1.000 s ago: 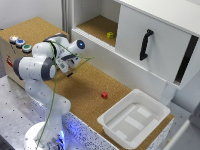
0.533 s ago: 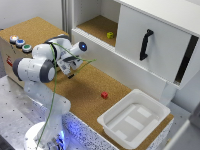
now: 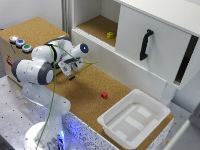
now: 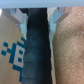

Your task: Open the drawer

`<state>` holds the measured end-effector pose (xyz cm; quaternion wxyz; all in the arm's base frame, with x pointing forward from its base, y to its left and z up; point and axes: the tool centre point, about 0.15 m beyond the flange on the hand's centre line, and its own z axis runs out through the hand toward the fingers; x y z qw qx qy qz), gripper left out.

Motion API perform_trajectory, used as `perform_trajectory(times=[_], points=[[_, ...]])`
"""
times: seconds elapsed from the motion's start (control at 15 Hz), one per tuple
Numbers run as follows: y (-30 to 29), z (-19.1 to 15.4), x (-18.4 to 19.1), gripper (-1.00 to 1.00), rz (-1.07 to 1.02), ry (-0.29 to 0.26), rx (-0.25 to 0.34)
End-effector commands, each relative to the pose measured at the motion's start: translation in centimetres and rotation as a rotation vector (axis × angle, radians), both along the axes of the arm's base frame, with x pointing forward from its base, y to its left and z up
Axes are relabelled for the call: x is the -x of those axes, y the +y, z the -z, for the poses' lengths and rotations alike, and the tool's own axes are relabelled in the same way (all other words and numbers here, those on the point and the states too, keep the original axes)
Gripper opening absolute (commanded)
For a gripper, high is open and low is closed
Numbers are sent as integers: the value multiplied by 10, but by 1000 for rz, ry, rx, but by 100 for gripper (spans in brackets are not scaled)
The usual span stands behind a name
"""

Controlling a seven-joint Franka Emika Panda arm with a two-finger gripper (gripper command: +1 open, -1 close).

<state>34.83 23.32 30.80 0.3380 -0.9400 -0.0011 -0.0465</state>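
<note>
The drawer [image 3: 120, 62] is in the wooden box at the left, under the buttons; it is partly pulled out and has a black handle, between my fingers. My gripper [image 3: 71, 71] hangs well above the cork surface in the exterior view's left half, at the drawer front. In the wrist view, two pale fingers [image 4: 56, 15] stand apart, open. A dark band [image 4: 37, 50] runs between them over the cork; it is the drawer's handle.
A small red block [image 3: 104, 95] lies on the cork. A shallow white tub [image 3: 134, 120] sits at the exterior view's lower right. A yellow block [image 3: 109, 35] rests in the open shelf. The tall white panel carries a black handle [image 3: 146, 44]. Coloured buttons [image 3: 20, 43] sit far left.
The arm has shifted a little toward the exterior view's lower right; the drawer has slid further out, and the blocks have not moved.
</note>
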Motion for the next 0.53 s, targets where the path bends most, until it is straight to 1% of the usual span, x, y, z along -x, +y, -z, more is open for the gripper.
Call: perform_trajectory(times=[0.0,0.47], points=[[-43,39,-8,-100,-12,10,-21],[-70,42,-3,-100,23,14,-14]])
